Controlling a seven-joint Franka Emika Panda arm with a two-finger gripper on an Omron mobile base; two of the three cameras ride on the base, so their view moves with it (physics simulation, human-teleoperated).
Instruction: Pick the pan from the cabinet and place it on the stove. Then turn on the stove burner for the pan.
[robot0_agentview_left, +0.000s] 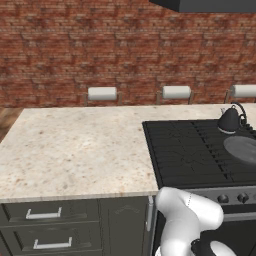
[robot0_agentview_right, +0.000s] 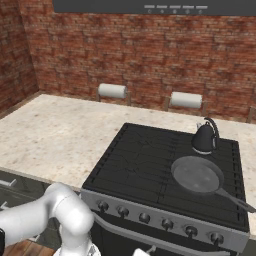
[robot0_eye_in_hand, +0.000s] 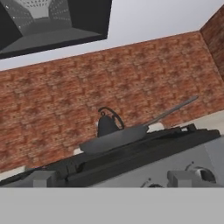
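Pan (robot0_agentview_right: 197, 175) sits flat on the stove (robot0_agentview_right: 145, 165), on the grates of the right half, toward the front right corner; its long thin handle runs out to the right front and ends near the stove's right edge. In the left base view the pan (robot0_agentview_left: 242, 148) is cut by the right border of the frame. Small black kettle (robot0_agentview_right: 204, 138) with loop handle stands upright just behind the pan, near the back right corner of the stove, apart from the pan. Row of dark round knobs (robot0_agentview_right: 145, 218) along the steel front edge. From the low hand view the pan (robot0_eye_in_hand: 114, 139) is seen edge-on on the grates, handle angled up to the right, kettle (robot0_eye_in_hand: 107, 124) behind it against the brick wall (robot0_eye_in_hand: 131, 78). Claw reads fully open, holding nothing; fingertips not made out. Pale speckled counter (robot0_agentview_left: 75, 145) lies left of the stove, with dark drawers (robot0_agentview_left: 47, 215) under its front edge. White stool backrests stand behind the counter.
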